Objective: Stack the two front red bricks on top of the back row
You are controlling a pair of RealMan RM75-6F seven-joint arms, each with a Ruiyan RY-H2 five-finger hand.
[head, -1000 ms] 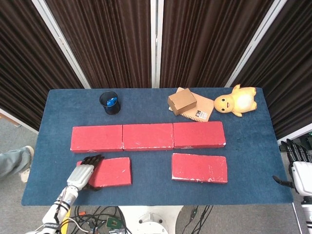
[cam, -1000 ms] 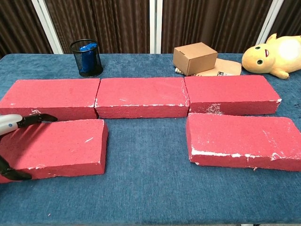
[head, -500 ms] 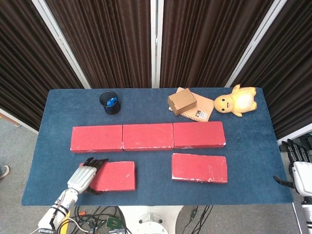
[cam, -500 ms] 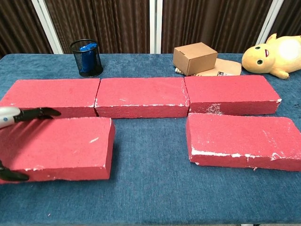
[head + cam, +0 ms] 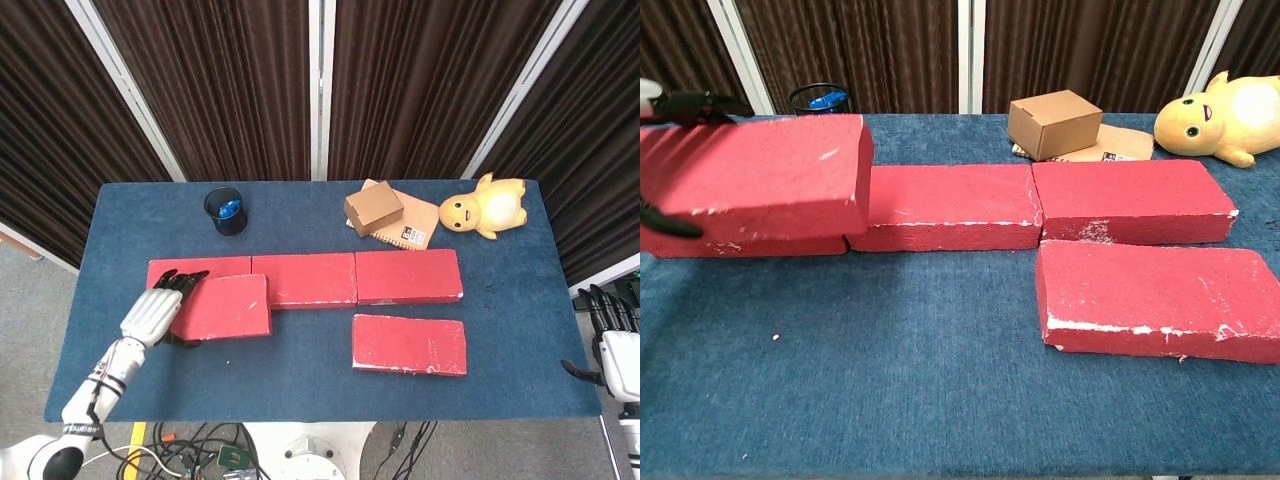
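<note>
Left hand (image 5: 155, 315) clamped on the left end of the lifted red brick (image 5: 222, 306), dark fingers (image 5: 178, 279) hooked over its far edge, thumb under the near edge; same grip seen at the left border of the chest view, fingers (image 5: 695, 105) above and thumb below. Held off the table (image 5: 300, 375) and tilted, hanging over the left brick of the back row (image 5: 165, 268), overlapping most of it; contact with that brick cannot be told. Just right of the fingers' load, middle back-row brick (image 5: 310, 279) and right back-row brick (image 5: 408, 276), lying end to end, touching. Nearer the robot and well right of the left hand, second front brick (image 5: 409, 344) flat on the blue cloth, just in front of the right back-row brick, not stacked. Beyond the fingers, toward the curtain, black mesh cup (image 5: 226, 211) with something blue inside. Farther right along the back edge, cardboard box (image 5: 373, 208) sitting on a tan notebook (image 5: 412, 225), then yellow plush toy (image 5: 484, 207) near the far right corner. Right hand (image 5: 616, 350) off the table's right edge, well apart from every brick, fingers (image 5: 605, 305) spread and holding nothing.
</note>
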